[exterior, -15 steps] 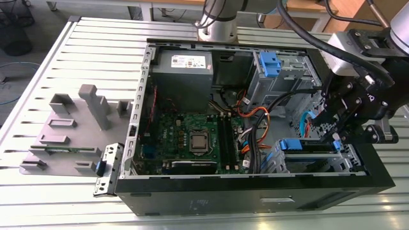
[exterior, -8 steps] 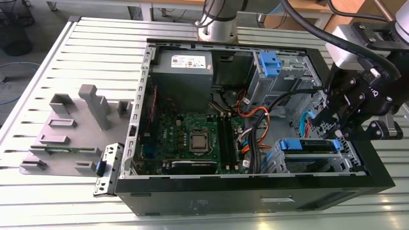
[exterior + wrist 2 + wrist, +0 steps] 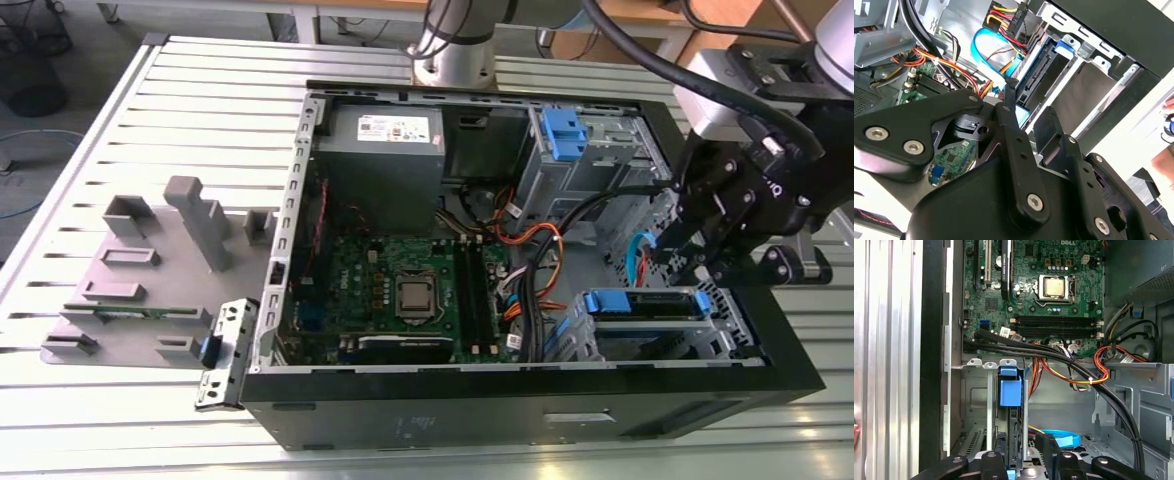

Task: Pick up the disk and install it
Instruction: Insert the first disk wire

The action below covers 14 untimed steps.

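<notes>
— Closest up, what do you log?
— Item one: gripper (image 3: 1021,455), black, with its linkages and bolt heads looming in both wrist views. It hangs above the open computer case (image 3: 534,420).
— Its grasp?
— It is part open and holds nothing.
— Item two?
— The disk (image 3: 661,303), directly beneath the gripper and slotted into the low grey drive cage (image 3: 667,338). The gripper hangs above its near end. The disk's blue carrier tab (image 3: 1010,392) is on the end away from the gripper, pointing at the motherboard (image 3: 1019,300).
— Beyond that?
— Black and orange cables (image 3: 1089,372) cross between the cage and the board, with the processor socket (image 3: 1055,286) farther out.
— Beside the gripper?
— A coiled blue data cable (image 3: 986,50), near at hand. The tall grey cage with the blue-tabbed bracket (image 3: 561,135) stands well apart, at the case's far end, next to the power supply (image 3: 380,150).
— Outside the case?
— A grey moulded fixture (image 3: 147,270), across the case from the gripper, on the slatted metal table (image 3: 107,420).
</notes>
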Tool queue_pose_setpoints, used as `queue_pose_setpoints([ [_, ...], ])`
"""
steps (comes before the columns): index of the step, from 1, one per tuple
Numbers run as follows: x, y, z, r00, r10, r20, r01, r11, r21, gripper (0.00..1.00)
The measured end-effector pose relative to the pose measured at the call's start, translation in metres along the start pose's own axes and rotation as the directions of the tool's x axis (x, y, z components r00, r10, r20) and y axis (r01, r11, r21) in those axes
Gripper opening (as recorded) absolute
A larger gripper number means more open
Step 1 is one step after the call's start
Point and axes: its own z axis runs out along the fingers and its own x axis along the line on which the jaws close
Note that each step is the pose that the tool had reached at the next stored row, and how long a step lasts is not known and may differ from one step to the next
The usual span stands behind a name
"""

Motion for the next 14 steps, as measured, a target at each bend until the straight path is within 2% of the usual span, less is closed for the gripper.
queue_pose_setpoints([
  [14,-0.0075,-0.0015,0.0062,1.0,0.0,0.0002,0.0,1.0,0.0,0.42],
])
